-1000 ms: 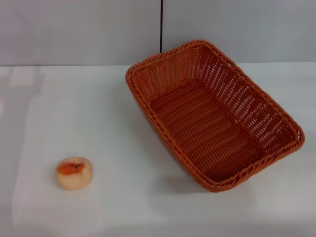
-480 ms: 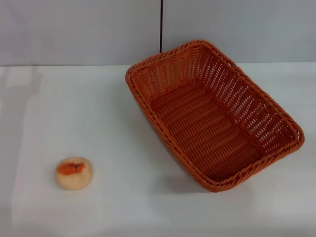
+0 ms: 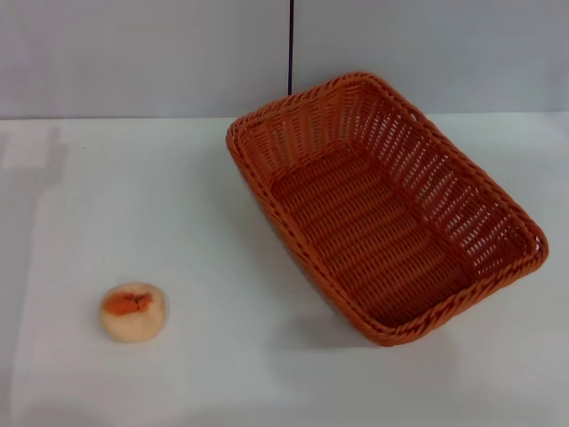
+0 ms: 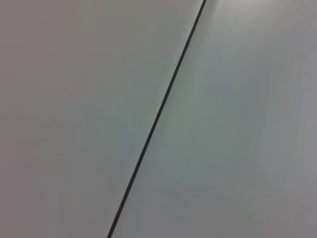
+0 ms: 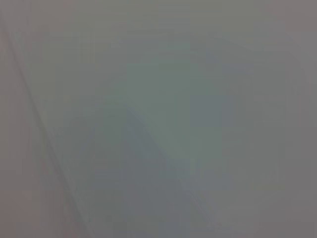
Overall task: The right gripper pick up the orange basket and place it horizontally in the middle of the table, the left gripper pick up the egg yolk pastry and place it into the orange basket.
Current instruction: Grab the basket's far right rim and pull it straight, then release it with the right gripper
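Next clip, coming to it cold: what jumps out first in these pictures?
The orange basket dominates the head view: large, empty, lying askew on the right half of the white table. Far smaller, the egg yolk pastry sits alone near the front left, orange-red patch up, well apart from the basket. No arm or tool shows in any view; both wrist views show only a pale surface, crossed by a black line in the left one.

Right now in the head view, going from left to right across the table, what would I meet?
egg yolk pastry → orange basket, both resting on the white table, well apart. No gripper is in view.
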{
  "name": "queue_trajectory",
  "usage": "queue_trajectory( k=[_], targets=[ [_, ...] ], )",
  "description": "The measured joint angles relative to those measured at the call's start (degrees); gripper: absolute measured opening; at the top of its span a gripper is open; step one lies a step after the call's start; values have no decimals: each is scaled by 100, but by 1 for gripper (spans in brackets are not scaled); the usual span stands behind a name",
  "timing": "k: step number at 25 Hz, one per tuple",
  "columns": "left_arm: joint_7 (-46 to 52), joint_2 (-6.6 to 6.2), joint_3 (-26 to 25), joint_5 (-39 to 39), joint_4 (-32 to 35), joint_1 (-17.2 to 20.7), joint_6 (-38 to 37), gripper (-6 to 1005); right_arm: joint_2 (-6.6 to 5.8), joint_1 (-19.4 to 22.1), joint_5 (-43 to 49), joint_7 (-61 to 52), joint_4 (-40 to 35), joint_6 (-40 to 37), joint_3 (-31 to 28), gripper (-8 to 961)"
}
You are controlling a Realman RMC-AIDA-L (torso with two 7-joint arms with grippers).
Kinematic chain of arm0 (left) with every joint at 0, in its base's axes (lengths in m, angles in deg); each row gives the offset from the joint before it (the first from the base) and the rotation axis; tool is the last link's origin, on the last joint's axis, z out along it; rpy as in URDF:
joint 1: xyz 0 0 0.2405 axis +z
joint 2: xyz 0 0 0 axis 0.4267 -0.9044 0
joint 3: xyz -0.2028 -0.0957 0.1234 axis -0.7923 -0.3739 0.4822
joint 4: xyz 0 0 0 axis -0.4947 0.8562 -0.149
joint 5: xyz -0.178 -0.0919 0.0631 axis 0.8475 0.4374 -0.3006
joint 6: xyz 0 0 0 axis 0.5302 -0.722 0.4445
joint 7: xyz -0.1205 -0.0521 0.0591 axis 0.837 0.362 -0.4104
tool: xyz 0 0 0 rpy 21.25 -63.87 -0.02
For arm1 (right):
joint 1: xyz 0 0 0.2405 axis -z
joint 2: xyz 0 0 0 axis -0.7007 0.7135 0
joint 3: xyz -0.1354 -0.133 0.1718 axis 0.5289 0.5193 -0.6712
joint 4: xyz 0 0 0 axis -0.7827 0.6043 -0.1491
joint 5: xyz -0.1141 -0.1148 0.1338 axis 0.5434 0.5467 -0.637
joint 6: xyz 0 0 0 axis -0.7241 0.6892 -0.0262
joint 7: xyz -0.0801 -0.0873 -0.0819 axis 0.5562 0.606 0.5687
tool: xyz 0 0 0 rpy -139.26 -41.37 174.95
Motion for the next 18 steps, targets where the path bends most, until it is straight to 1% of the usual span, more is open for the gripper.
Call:
queue_trajectory(
  k=[3,5,6,9,10,11,12,14,17,18],
  targets=[
    [0,4,2,-2,2,39,-45,785,-79,-306,1169,-1142,-913,-346,143,431],
    [0,7,3,-1,-10,50,-51,785,-152,-590,1758,-1634,-1238,-639,174,432],
    [0,8,4,-2,-24,60,-57,785,-202,-727,1958,-1809,-1286,-783,179,433],
    [37,16,4,-3,-59,86,-103,785,-413,-1286,2857,-2435,-1233,-1318,181,435],
    [37,16,4,-3,-59,86,-103,785,-463,-1498,3249,-2580,-1207,-1496,186,435],
    [96,17,3,-25,-59,87,-124,785,-500,-1855,3939,-2776,-1142,-1804,226,436],
    [114,18,4,-44,-59,87,-125,785,-500,-1855,3939,-2776,-1142,-1804,226,437],
    [133,18,4,-60,-59,87,-127,785,-503,-2090,4370,-2912,-1012,-1896,488,438],
    [140,19,4,-68,-59,87,-127,785,-458,-2197,4539,-3042,-891,-1845,1152,440],
    [143,30,12,-72,-59,87,-126,785,-432,-2190,4542,-3072,-884,-1795,1331,471]
  ],
)
